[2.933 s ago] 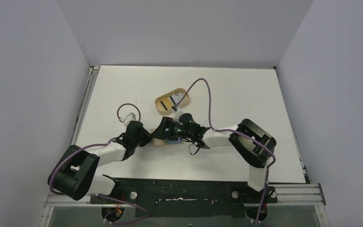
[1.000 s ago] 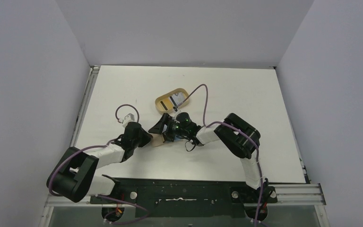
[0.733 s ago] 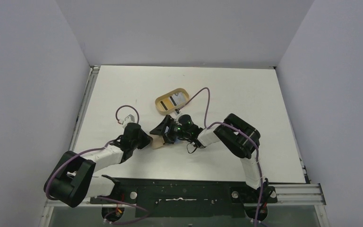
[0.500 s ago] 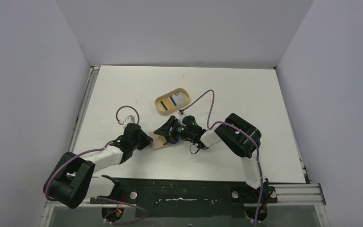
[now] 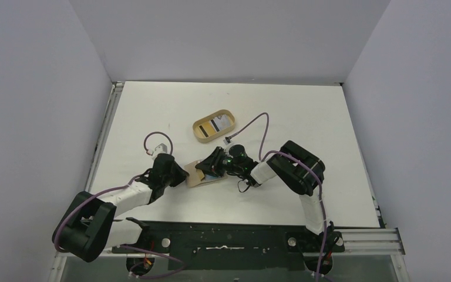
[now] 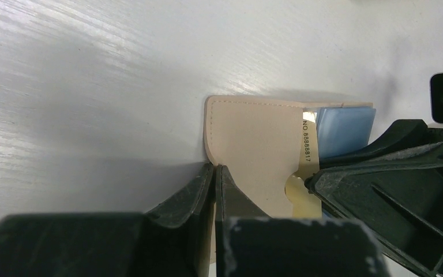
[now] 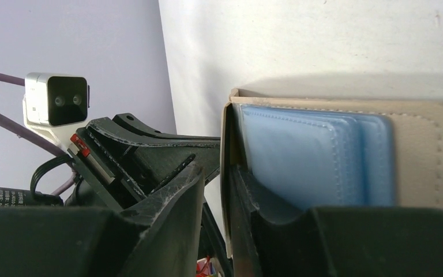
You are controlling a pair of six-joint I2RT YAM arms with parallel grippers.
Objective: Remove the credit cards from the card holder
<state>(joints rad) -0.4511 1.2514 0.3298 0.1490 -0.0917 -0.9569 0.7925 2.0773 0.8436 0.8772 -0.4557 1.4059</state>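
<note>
The tan card holder [image 5: 195, 177] lies open on the table between my two grippers, its light blue inside [image 7: 317, 156] facing up. My left gripper [image 6: 214, 170] is shut on the edge of its tan flap [image 6: 254, 144]. My right gripper [image 7: 216, 170] straddles an upright gold card: one finger rests on the blue lining, and a small gap shows beside the other. The gold card with a printed number [image 6: 307, 144] stands between the right fingertips. One of the credit cards [image 5: 221, 122], whitish with a black stripe, lies in the tray.
The oval tan wooden tray [image 5: 202, 130] stands just behind the grippers. A purple cable [image 5: 258, 120] loops from the right wrist near it. White walls close the table at left, back and right.
My right gripper has slid a little toward the near right and its jaws have narrowed around the gold card. The card holder lies flatter. The left gripper still holds its flap.
</note>
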